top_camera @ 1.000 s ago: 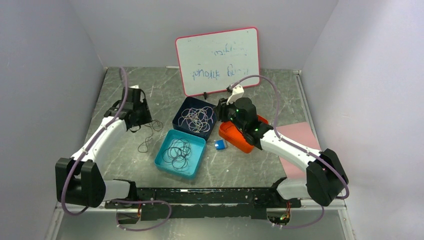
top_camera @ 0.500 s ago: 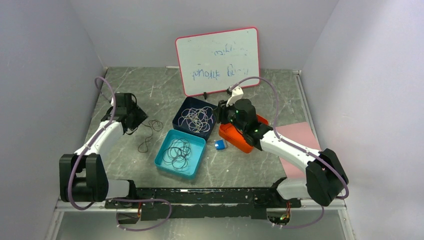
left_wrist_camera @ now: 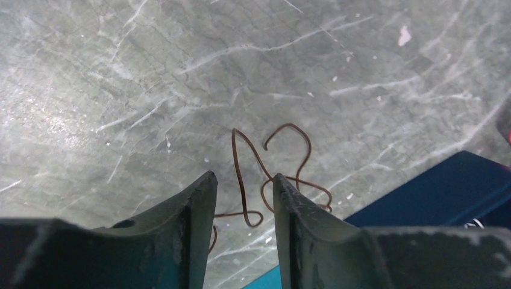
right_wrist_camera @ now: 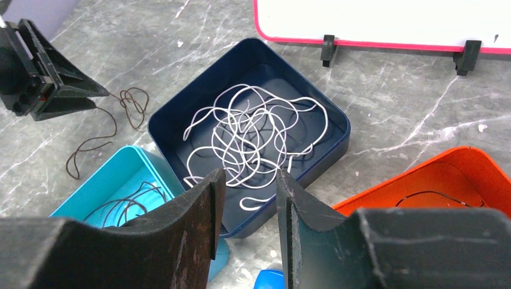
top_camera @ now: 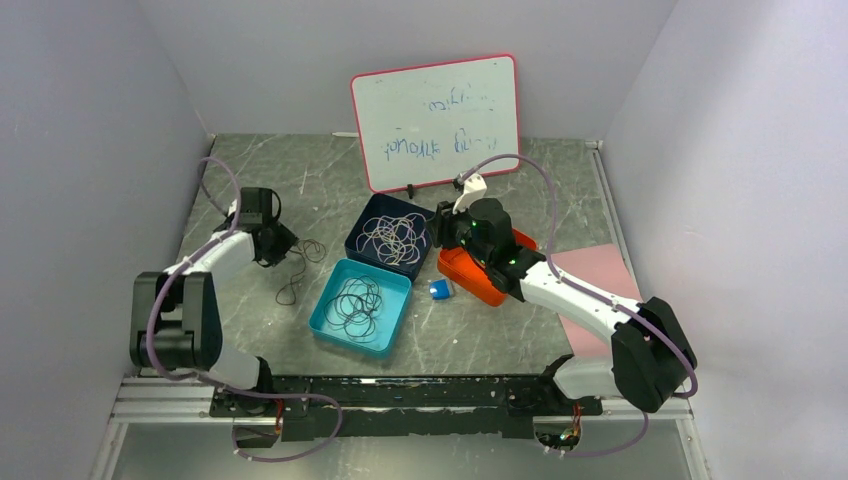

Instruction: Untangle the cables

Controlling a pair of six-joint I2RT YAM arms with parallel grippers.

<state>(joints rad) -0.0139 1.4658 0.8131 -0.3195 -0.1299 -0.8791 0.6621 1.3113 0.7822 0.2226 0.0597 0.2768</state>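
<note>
In the left wrist view the lower loops of the brown cable [left_wrist_camera: 241, 174] pass behind the fingers of the left gripper [left_wrist_camera: 242, 177], so contact there cannot be told; the navy tray [left_wrist_camera: 446, 186] is cut by the right edge and the teal tray [left_wrist_camera: 262, 282] shows only as a sliver. From the right wrist, the right gripper [right_wrist_camera: 248, 176] hides part of the orange tray [right_wrist_camera: 434, 171] and of the thin dark strand [right_wrist_camera: 434, 193] inside it, and the whiteboard [right_wrist_camera: 385, 18] is cropped at the top, its writing too small to read from above
</note>
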